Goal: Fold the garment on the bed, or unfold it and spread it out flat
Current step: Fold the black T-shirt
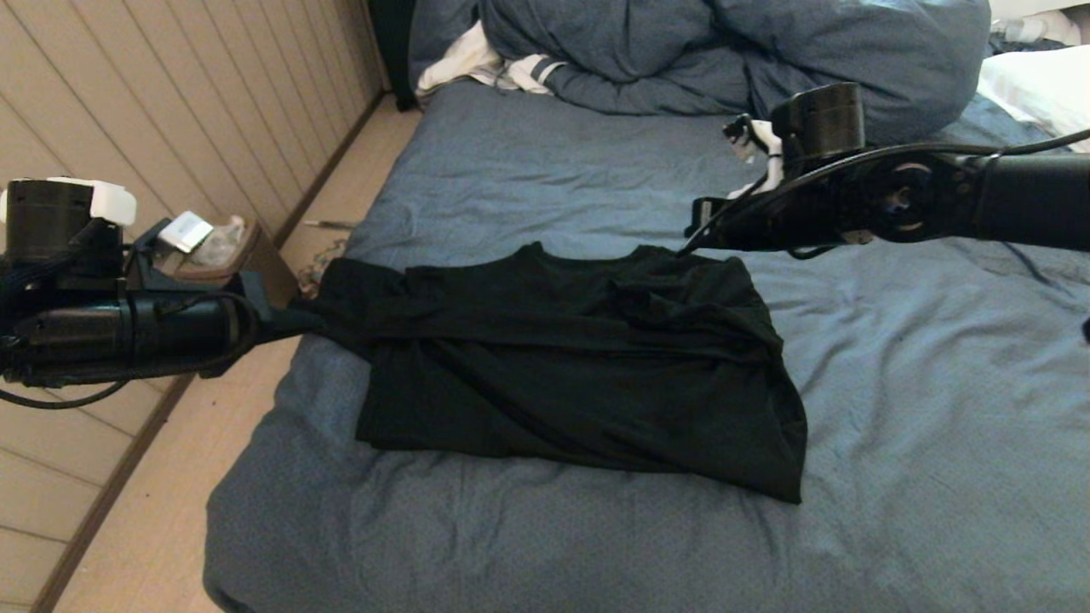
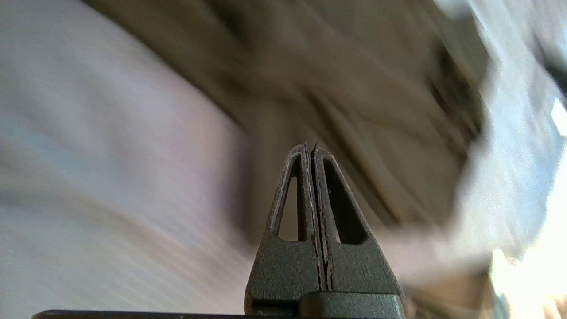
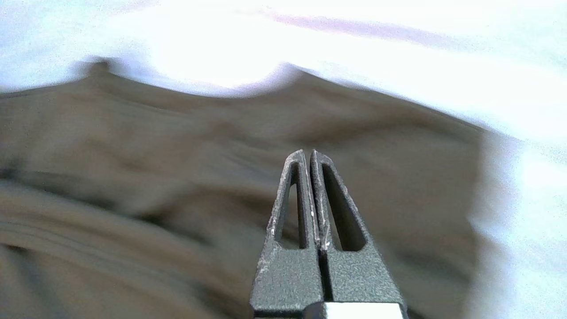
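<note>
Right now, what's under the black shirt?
The shirt lies plain side up on the bed's blue sheet, which shows around most of it. The sheet beneath it and any folded-under layers are covered, so nothing else can be told.

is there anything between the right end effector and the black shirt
Nothing visible. The right end effector, fingers shut, hangs over the black shirt near its far edge, with only open air between them. The duvet and white cloth lie farther up the bed.
</note>
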